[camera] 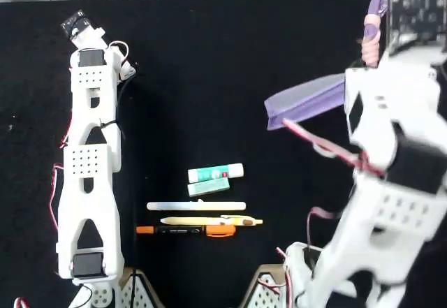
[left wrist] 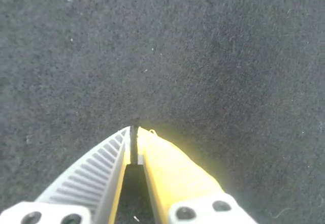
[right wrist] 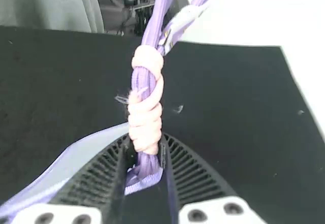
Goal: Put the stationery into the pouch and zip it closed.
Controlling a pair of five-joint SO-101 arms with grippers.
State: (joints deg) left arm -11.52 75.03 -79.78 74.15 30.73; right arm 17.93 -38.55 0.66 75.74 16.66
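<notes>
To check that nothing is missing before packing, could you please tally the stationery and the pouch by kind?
Pens: 3, namely white pen, yellow pen, orange pen
Glue stick: 1
Small green block, perhaps an eraser: 1
Purple pouch: 1
Total: 6

Left hand [left wrist: 134, 131] closed, right hand [right wrist: 144, 145] clamped.

A table [camera: 209, 77] covered in black felt-like cloth carries the stationery, gathered near its front edge around the middle. A glue stick [camera: 216, 173] lies farthest back, with a small green block [camera: 209, 187], possibly an eraser, just in front and touching or nearly touching it. Nearer the front lie three pens side by side: a white pen [camera: 195, 206], a yellow pen [camera: 209, 221], and an orange and black pen [camera: 186, 230].
</notes>
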